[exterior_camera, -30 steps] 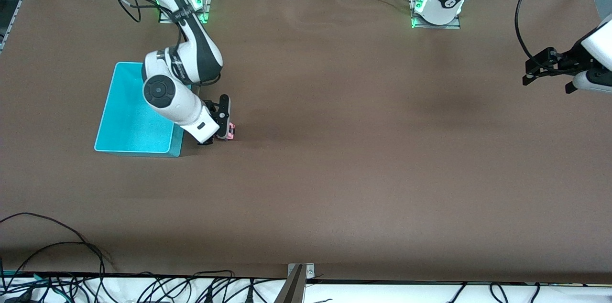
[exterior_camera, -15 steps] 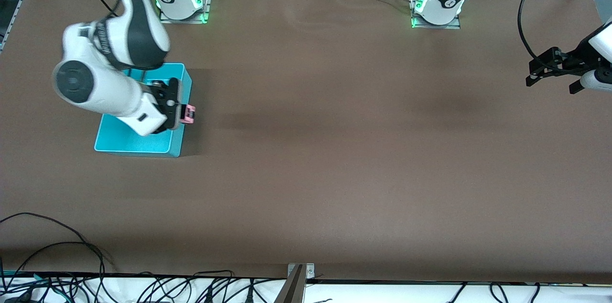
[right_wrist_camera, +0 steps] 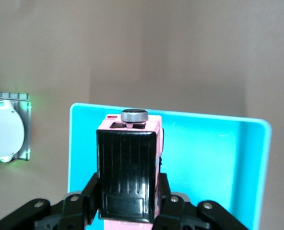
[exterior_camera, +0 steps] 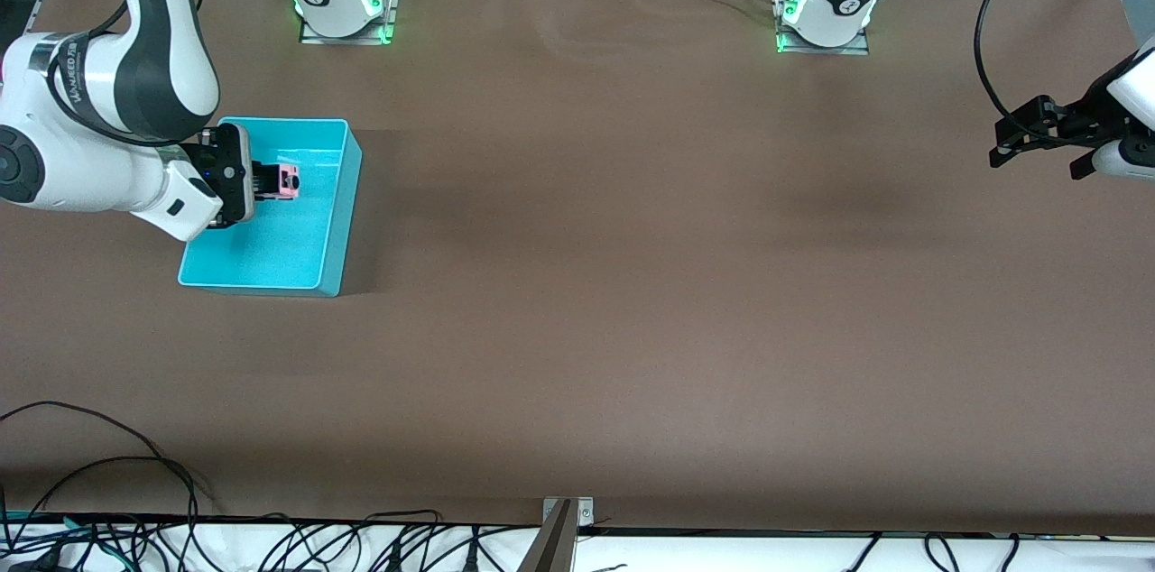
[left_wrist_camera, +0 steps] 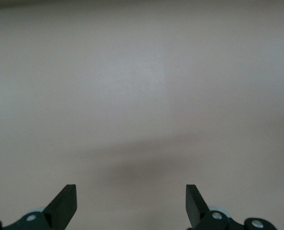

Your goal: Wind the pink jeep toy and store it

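Hovering over the turquoise bin [exterior_camera: 338, 193], the right gripper [exterior_camera: 275, 182] clamps the pink jeep toy [exterior_camera: 289, 181] directly above its floor (left gripper [exterior_camera: 1038, 139] waits, fingers spread).

Glossy plastic pink jeep toy [right_wrist_camera: 128, 167], smooth turquoise plastic bin [exterior_camera: 318, 256], matt brown table [exterior_camera: 632, 283].

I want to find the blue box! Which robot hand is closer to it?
The right one. The right gripper hangs right over the turquoise bin, clamped on the pink jeep toy. The left gripper waits open above bare table at the left arm's end, away from the bin.
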Tool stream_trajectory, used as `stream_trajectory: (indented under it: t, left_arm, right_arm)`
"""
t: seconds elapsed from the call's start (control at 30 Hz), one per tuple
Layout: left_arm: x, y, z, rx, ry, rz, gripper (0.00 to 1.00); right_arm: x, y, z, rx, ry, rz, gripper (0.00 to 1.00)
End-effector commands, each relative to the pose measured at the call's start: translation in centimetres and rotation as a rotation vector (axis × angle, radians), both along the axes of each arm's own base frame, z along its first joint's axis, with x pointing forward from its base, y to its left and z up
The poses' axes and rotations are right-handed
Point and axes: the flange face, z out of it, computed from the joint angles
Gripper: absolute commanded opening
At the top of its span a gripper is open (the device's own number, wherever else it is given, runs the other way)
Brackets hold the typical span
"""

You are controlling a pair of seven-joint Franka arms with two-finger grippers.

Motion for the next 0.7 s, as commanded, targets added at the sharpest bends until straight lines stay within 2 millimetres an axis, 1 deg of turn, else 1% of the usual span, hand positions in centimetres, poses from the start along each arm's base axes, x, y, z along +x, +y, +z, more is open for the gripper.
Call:
stream_trajectory:
  t: [0.0,0.17,0.23,0.33,0.43,0.5,0.57,0.67]
  left_arm:
    - [0.4,-0.1,0.9,-0.017,-0.013,0.023,1.0]
    - [0.5,0.0,1.1,-0.011,-0.018,0.024,1.0]
    - [0.5,-0.1,1.1,-0.011,-0.018,0.023,1.0]
    - [0.5,-0.1,1.3,-0.011,-0.021,0.023,1.0]
    - [0.5,-0.2,1.3,-0.012,-0.021,0.023,1.0]
    - [0.5,-0.7,1.3,-0.01,-0.021,0.012,1.0]
    - [0.5,-0.9,1.3,-0.008,-0.021,0.009,1.0]
    - [0.5,-0.7,1.3,-0.008,-0.021,0.01,1.0]
  right_arm:
    - [-4.9,-2.8,-3.7,0.043,-0.009,-0.047,0.37]
    - [-6.6,-5.0,-7.1,0.05,-0.06,-0.023,0.37]
    - [-7.2,-5.5,-8.3,0.048,-0.077,-0.018,0.37]
    - [-7.8,-5.7,-9.6,0.036,-0.098,-0.023,0.37]
    - [-7.8,-5.7,-10.6,0.021,-0.12,-0.025,0.37]
    - [-7.7,-5.8,-11.2,0.011,-0.13,-0.026,0.37]
    - [-7.8,-5.7,-12.0,-0.002,-0.136,-0.022,0.37]
    - [-8.1,-5.7,-12.9,-0.015,-0.153,-0.026,0.37]
